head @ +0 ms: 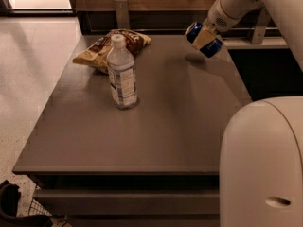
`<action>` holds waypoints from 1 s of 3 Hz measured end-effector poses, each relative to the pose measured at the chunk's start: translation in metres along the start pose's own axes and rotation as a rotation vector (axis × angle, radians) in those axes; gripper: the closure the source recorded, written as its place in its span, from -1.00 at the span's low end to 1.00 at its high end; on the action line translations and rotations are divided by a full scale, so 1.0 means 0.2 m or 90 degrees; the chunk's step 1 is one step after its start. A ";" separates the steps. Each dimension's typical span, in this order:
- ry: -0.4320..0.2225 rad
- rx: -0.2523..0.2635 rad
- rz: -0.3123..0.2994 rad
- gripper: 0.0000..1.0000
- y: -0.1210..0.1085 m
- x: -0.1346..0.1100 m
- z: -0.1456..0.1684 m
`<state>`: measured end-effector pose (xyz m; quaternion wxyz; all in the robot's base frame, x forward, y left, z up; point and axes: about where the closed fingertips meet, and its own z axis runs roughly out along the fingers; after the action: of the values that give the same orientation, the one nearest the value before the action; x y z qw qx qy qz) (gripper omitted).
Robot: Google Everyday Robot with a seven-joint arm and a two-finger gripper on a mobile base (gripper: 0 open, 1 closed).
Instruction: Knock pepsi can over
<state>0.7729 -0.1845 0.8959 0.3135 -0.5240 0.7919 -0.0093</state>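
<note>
Risking a roll-off: the small dark blue metal pepsi can (214,47) sits in the upper right of the frame, tilted well off upright and clear of the surface. Its shadow falls near the far right corner of the flat grey-brown table (180,126).

- If released here, the round can could bounce and roll over the right or back edge, both close by.
- A slack grip would drop it at an unplanned angle.
- The clear plastic water bottle with white cap (122,74) and the crumpled brown snack bag (111,46) stand well apart at left, so a strike on them looks unlikely.

Tool: the white arm's two-finger gripper (203,38), upper right, is narrowed around the can's middle and carries it. It touches nothing else.
</note>
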 end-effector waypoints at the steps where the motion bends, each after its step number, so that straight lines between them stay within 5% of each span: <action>1: -0.001 -0.049 -0.006 1.00 0.08 0.01 0.10; 3: -0.026 -0.171 -0.019 1.00 0.28 -0.04 0.36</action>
<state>0.7657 -0.1305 0.8219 0.2562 -0.5729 0.7718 0.1031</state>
